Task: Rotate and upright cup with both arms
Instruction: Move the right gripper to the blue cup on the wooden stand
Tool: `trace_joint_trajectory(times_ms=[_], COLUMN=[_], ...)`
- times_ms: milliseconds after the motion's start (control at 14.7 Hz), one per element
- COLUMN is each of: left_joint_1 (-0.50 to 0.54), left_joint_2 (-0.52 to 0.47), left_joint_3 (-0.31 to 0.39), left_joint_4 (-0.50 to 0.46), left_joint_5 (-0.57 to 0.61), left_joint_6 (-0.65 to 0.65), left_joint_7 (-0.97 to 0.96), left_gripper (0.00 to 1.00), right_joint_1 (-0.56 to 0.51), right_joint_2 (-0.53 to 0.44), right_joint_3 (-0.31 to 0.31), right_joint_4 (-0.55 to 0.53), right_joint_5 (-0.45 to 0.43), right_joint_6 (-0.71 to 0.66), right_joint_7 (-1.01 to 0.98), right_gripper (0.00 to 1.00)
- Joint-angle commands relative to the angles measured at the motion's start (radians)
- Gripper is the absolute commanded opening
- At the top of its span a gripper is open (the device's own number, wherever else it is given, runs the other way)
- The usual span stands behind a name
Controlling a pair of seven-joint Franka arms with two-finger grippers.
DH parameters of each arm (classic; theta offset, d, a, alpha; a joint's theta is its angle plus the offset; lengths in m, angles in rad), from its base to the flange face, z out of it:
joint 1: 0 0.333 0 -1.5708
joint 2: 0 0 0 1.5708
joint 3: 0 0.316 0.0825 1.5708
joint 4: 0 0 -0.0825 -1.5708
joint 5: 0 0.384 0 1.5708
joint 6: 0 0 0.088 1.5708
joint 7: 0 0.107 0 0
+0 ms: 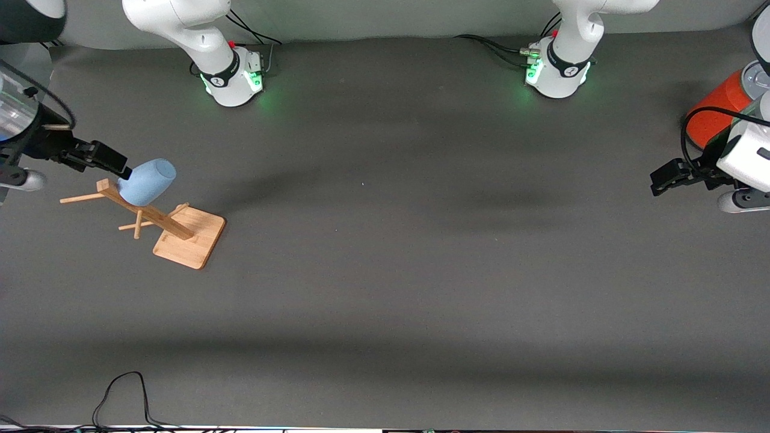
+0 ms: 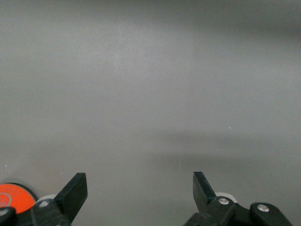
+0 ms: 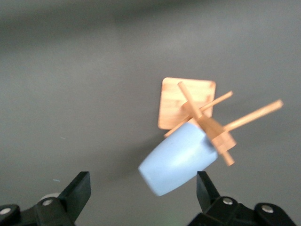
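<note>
The light-blue cup (image 1: pixel 146 181) hangs tilted, mouth-first, on a peg of a wooden rack (image 1: pixel 187 237) at the right arm's end of the table. Its rounded base points away from the rack's post. My right gripper (image 1: pixel 102 161) hovers well above the cup, open, touching nothing. In the right wrist view the cup (image 3: pixel 178 157) shows just ahead of the right gripper (image 3: pixel 143 188), its base end nearer one fingertip (image 3: pixel 203 186). My left gripper (image 1: pixel 665 178) waits open and empty over the left arm's end of the table; the left wrist view shows the left gripper (image 2: pixel 140 188) over bare mat.
An orange can (image 1: pixel 716 111) with a silver top stands at the left arm's end of the table, close to that arm's wrist; part of the can shows in the left wrist view. The rack's spare pegs (image 1: pixel 81 198) stick out sideways. A black cable (image 1: pixel 120 394) loops at the table edge nearest the camera.
</note>
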Motion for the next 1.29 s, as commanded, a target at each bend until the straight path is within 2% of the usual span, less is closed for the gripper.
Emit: trace_joint_trajectory(times_ms=[0,136,272,477,817,1226], left_joint_1=[-0.008,-0.008,-0.008,-0.011,-0.013,-0.011], left_joint_2=[-0.001,0.001,0.001,0.001,0.002,0.004], left_joint_3=[0.005,0.005,0.005,0.004,0.004,0.004], left_joint_4=[0.014,0.014,0.014,0.014,0.014,0.014], left_joint_5=[0.007,0.007,0.007,0.007,0.007,0.007], left_joint_6=[-0.018,-0.018,-0.018,-0.017,-0.014,-0.017], left_joint_7=[-0.001,-0.001,-0.001,-0.001,-0.001,-0.001], left_gripper=[1.00,1.00,1.00,1.00,1.00,1.00], right_joint_1=[-0.002,-0.002,0.000,-0.002,-0.002,-0.002], right_joint_2=[0.018,0.017,0.018,0.009,0.009,0.015], right_joint_3=[-0.046,-0.057,-0.113,-0.147,-0.163,-0.178], right_joint_4=[0.022,0.003,-0.026,-0.095,-0.174,-0.255], right_joint_5=[0.100,0.167,0.246,0.246,0.224,0.194], right_joint_6=[-0.020,-0.037,-0.040,-0.040,-0.025,0.066], right_joint_7=[0.245,0.464,0.615,0.628,0.633,0.622], right_gripper=[1.00,1.00,1.00,1.00,1.00,1.00])
